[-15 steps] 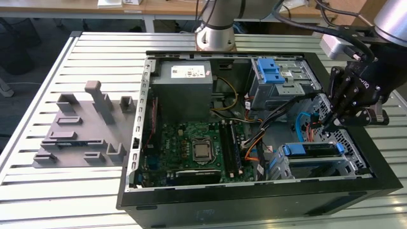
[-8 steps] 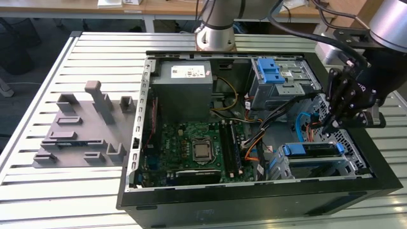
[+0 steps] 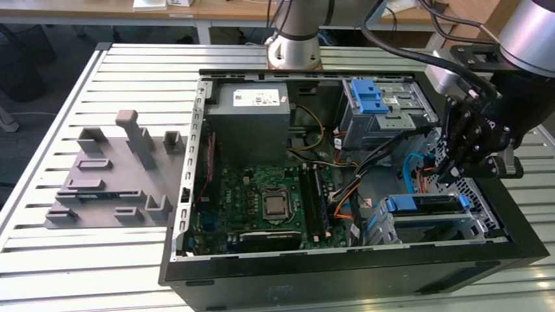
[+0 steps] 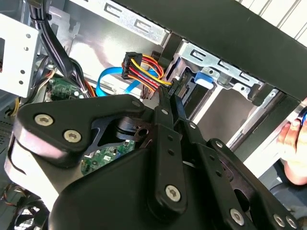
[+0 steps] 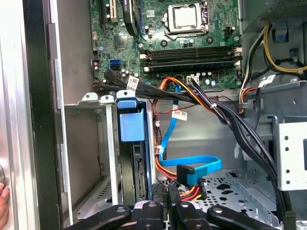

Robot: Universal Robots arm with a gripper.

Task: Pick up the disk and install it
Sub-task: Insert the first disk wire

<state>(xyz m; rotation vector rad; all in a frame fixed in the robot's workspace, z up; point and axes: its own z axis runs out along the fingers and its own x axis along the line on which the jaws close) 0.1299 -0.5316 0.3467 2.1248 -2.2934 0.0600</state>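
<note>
PC case (image 3: 347,273) on slatted table (image 3: 52,130); hand (image 3: 451,174) pressed together, empty, inside case.

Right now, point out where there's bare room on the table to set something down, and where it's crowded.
Free: the slatted table in front of the grey fixture, and the strip behind it toward the far edge. Crowded: the open computer case, packed with the motherboard, cables and drive cages, with the tool over its exterior view's right side.
</note>
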